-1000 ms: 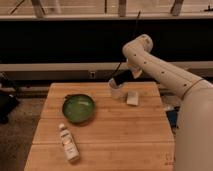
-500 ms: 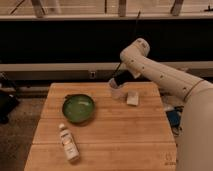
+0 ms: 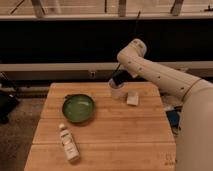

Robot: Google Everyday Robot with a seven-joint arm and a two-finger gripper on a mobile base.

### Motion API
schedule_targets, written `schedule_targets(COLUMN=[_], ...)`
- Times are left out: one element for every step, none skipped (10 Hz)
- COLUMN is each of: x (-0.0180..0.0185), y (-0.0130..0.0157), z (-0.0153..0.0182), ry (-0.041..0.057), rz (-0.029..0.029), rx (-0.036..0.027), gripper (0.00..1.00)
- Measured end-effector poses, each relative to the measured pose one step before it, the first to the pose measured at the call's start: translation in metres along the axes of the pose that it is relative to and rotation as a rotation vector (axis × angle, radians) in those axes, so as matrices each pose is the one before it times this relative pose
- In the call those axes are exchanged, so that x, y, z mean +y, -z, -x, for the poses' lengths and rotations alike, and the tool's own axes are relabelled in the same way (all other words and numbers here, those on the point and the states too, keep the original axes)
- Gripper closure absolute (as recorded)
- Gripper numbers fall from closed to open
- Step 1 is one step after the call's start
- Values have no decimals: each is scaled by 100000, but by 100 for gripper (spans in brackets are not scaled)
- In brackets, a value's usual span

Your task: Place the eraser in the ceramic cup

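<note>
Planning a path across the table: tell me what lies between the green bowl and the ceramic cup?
Only bare wood of the table lies between the green bowl and the ceramic cup in the camera view. The gripper sits directly above the cup.

the scene is dim and warm-toned, soft all over, with nothing crisply in focus. the wooden bench (image 3: 105,125) is the brightest area, lit evenly from above, its planks glowing orange-brown. behind its far edge a wide band of wall sits in near-black shadow, with paler strips above and below. the white arm catches a gentle sheen along its upper side. the claw (image 3: 118,80), dark against the dark background, hangs over the ceramic cup (image 3: 117,92) near the bench's far right corner, its outline smeared. the green bowl (image 3: 78,108) shows faint glare on its inner surface. shadows under things are weak and short.
</note>
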Motion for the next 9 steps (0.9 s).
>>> schedule_targets(x=[-94,-56,-104,-95,26,84,102,73,73], y=[-72,-233,-143,-232,-180,-139,-194,-7,-26], z=[66,102,75,64,-57,-62,21,38,74], ry=[470,559,343,509,243,102,278,162,110], rz=[150,332,100,341,377,281,304,54,16], rx=[115,156,184,375,323,168,29,-226,-318], gripper=[58,47,39,26,21,20,20,20,20])
